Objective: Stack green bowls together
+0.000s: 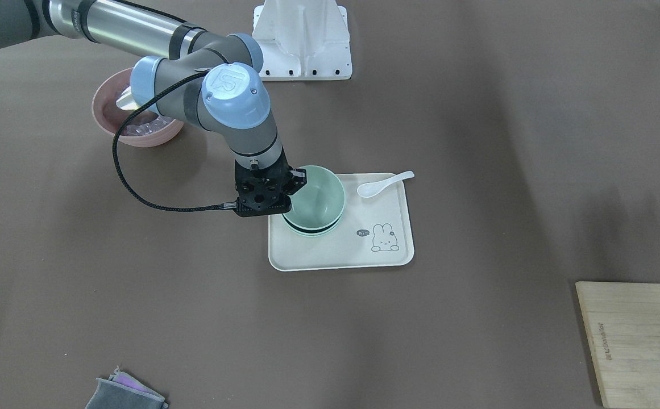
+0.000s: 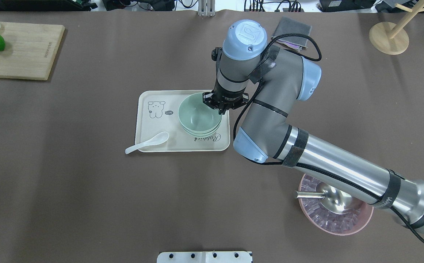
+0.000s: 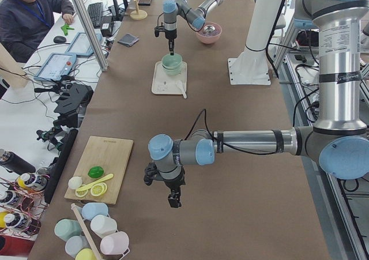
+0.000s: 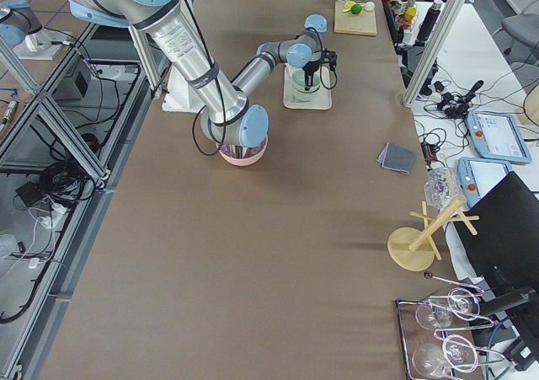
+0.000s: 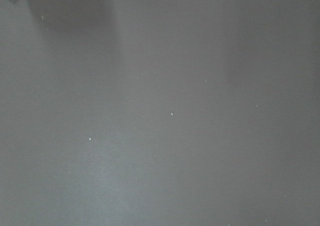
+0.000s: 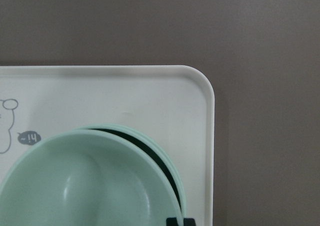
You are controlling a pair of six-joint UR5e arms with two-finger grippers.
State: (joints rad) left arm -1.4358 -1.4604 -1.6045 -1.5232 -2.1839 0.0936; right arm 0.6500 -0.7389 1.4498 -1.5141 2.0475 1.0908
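Fingers on my right arm [image 2: 220, 109]: closed on the rim of the top green bowl [image 2: 197, 116], gripping it on the side toward the tray's nearest corner. Two dark fingertips show at the bottom edge of my right wrist view, right against that rim.

Top green bowl: upright, mouth up, nested over the lower green bowls [image 2: 204, 132]. A dark gap shows between it and the rim beneath, so it sits slightly raised or tilted. I cannot tell whether it rests on them.

Stack location: on the cream tray [image 2: 171, 95], between the rabbit drawing and the tray's edge. A white spoon [image 2: 146, 143] lies across the tray's other corner, apart from the stack.

Fingers on my left arm [image 3: 173, 201]: pointing down over bare brown counter [image 5: 160, 105], near the wooden cutting board [image 3: 101, 168]. They show only in the side view, so I cannot tell their opening.

Pink bowl [image 2: 358, 224] with metal scoop [image 2: 334, 202]: well apart, under my right forearm.
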